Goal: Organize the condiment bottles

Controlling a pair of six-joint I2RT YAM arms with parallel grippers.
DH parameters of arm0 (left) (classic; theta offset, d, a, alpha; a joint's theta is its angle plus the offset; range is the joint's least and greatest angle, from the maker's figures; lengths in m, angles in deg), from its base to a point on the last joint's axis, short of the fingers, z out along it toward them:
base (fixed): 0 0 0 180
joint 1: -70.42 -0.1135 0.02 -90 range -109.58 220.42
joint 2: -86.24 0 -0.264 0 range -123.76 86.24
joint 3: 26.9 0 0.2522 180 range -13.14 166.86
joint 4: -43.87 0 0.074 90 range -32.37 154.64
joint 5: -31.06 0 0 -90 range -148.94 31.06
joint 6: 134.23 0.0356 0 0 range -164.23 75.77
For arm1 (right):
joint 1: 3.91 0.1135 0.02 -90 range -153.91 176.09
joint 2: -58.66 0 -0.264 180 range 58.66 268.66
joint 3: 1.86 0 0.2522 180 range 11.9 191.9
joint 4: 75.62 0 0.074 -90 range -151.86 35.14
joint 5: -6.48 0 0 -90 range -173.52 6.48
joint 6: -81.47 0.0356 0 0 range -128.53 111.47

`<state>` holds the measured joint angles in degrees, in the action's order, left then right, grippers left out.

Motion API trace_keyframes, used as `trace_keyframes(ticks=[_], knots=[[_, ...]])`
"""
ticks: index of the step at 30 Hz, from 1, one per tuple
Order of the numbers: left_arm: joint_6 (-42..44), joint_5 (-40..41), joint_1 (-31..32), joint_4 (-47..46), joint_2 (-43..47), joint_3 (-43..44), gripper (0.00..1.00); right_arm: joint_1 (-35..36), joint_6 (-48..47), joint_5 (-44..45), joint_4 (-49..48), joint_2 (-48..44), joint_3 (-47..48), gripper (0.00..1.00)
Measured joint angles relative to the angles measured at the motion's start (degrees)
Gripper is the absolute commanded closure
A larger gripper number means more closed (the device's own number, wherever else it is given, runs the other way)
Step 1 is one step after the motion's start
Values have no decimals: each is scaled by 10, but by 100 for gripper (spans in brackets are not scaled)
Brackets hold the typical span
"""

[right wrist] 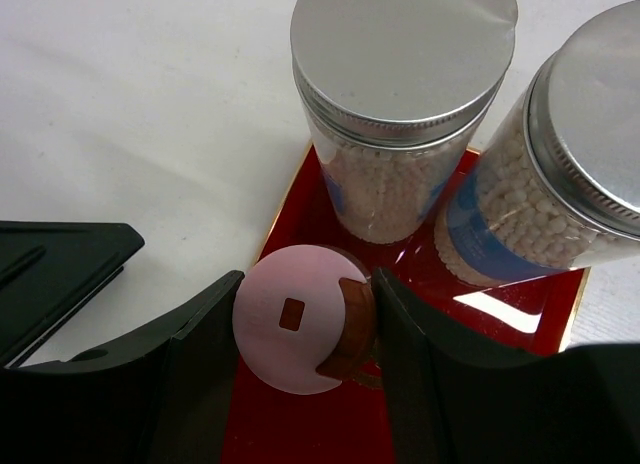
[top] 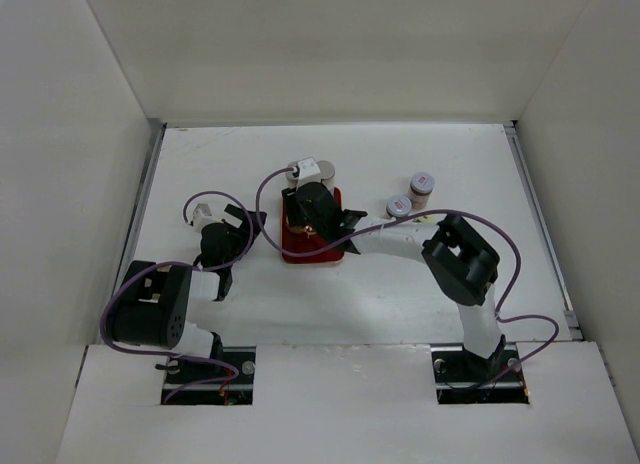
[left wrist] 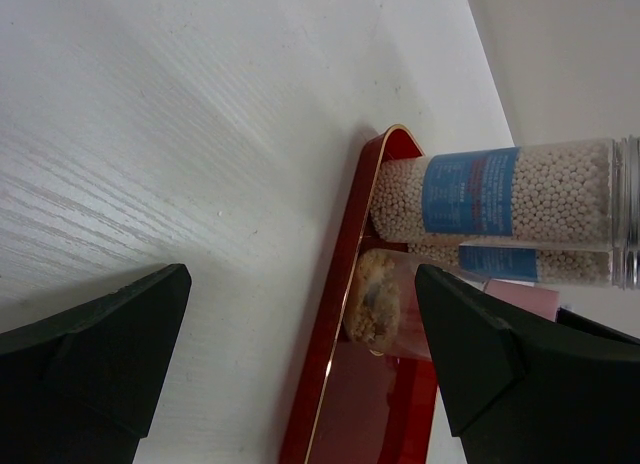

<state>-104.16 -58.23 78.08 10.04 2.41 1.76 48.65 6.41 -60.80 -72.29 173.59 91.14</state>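
Here the right gripper, half open, clasps the pink-capped jar.

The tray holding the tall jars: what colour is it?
The tray is glossy red with a thin gold edge, clearest in the left wrist view.

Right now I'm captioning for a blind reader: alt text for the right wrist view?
The right fingers clasp a pink-capped jar standing on a red tray. Two grey-lidded jars of white beads stand behind it on the tray.
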Motion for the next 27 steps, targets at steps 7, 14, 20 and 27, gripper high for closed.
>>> trace_keyframes(ticks=[7, 14, 20, 27], knots=[[-2, 0, 0, -3, -2, 0, 0, 0, -5, 8, 0, 0, 0, 20], [-2, -2, 0, -3, -2, 0, 0, 2, -6, 8, 7, -52, -30, 19], [-3, -3, 0, -3, -2, 0, 0, -12, -8, 32, -1, -259, -160, 18], [-7, -6, 0, -7, -5, 0, 0, -191, 5, 157, 16, -495, -350, 8]])
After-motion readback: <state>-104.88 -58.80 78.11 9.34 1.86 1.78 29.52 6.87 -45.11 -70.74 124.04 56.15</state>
